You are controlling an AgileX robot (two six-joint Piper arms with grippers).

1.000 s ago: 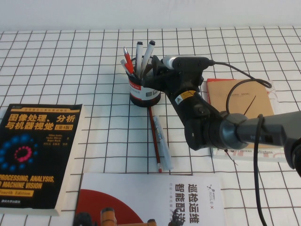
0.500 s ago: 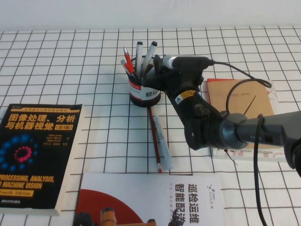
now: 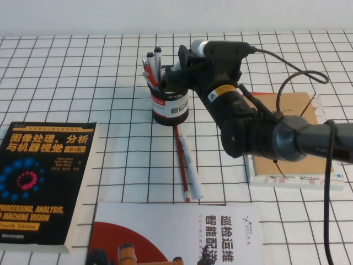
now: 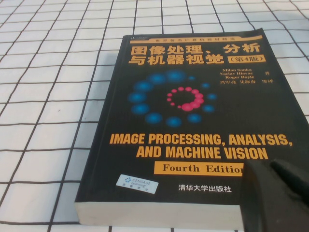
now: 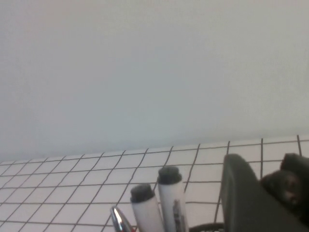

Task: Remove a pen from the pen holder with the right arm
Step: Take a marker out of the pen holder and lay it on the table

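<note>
Grey-capped white marker pens stand upright in the black mesh cylindrical pen holder. The right gripper sits at the holder's right rim beside them, but I cannot tell whether it has a grip. Judged step: securing a pen. Next comes a straight upward lift. The left gripper hangs in front of the black textbook, well left of the holder, and I cannot tell its state.

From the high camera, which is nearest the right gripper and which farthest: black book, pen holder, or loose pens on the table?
The right gripper is at the pen holder top; the left gripper sits by the black book.
1. Pen holder, right under it.
2. Loose pens, lying just in front of the holder.
3. Black book, far left.
</note>
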